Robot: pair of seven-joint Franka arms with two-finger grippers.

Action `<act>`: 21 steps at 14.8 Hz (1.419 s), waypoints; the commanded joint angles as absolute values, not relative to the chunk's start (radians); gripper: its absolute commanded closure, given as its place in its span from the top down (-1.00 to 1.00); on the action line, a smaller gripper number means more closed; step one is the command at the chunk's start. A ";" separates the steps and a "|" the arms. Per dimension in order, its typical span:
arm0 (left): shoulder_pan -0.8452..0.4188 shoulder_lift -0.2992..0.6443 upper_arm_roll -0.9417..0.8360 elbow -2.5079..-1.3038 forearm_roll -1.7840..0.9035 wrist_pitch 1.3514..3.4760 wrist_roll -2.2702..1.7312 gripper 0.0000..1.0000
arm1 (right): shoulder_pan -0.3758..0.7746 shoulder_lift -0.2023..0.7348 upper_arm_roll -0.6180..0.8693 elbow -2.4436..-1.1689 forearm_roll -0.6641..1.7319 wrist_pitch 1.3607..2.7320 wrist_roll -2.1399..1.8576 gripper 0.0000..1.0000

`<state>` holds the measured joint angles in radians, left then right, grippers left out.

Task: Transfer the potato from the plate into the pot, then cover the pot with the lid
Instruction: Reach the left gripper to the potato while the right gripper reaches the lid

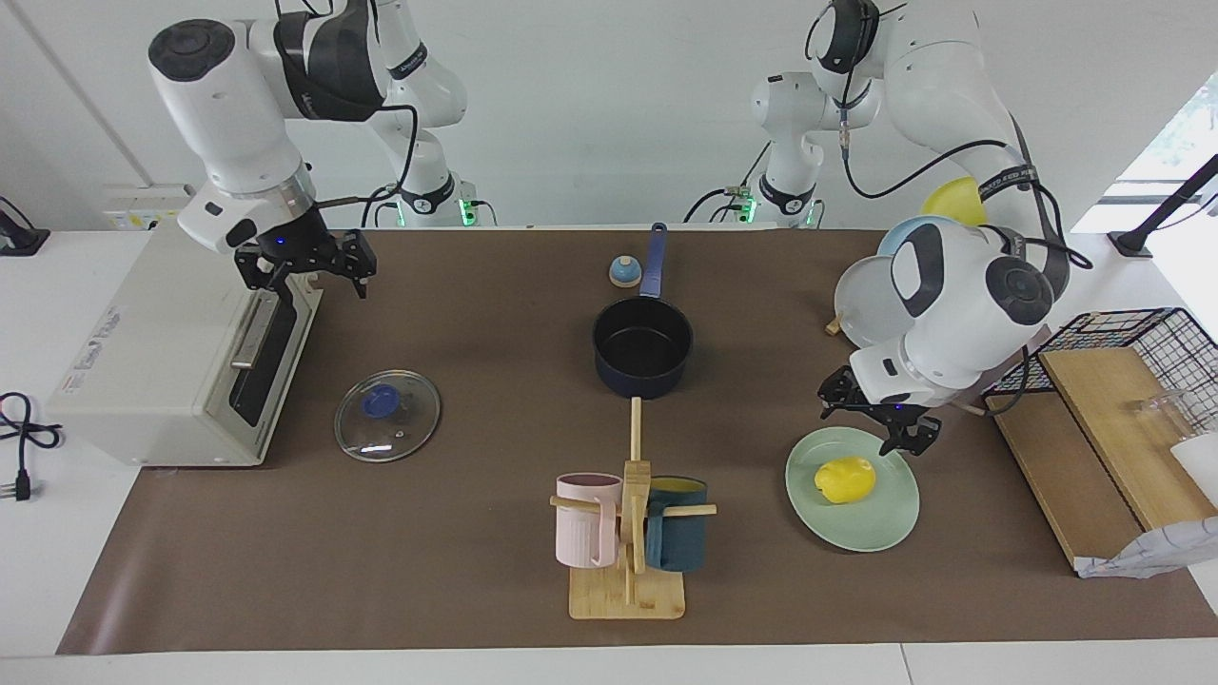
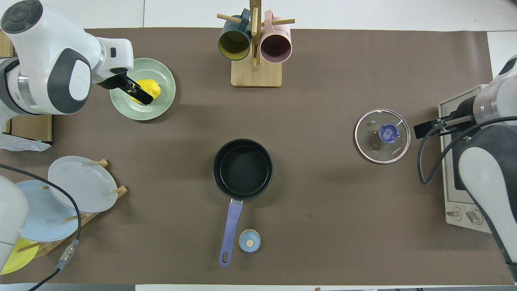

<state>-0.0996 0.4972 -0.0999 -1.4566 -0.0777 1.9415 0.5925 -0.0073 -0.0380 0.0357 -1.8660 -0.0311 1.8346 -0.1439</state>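
The yellow potato lies on the mint-green plate toward the left arm's end of the table. My left gripper hangs open above the potato and apart from it. The navy pot stands empty mid-table, its handle pointing to the robots. The glass lid lies flat on the mat in front of the toaster oven. My right gripper is open in the air in front of the oven.
A white toaster oven fills the right arm's end. A wooden mug rack with a pink and a teal mug stands farther from the robots than the pot. A small bell sits beside the pot handle. Upright plates stand near the left arm, with a wire basket beside them.
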 commanded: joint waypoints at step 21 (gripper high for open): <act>-0.106 0.646 -0.098 -1.402 0.071 2.062 0.719 1.00 | -0.005 0.204 0.040 -2.105 -0.017 2.345 -0.209 0.97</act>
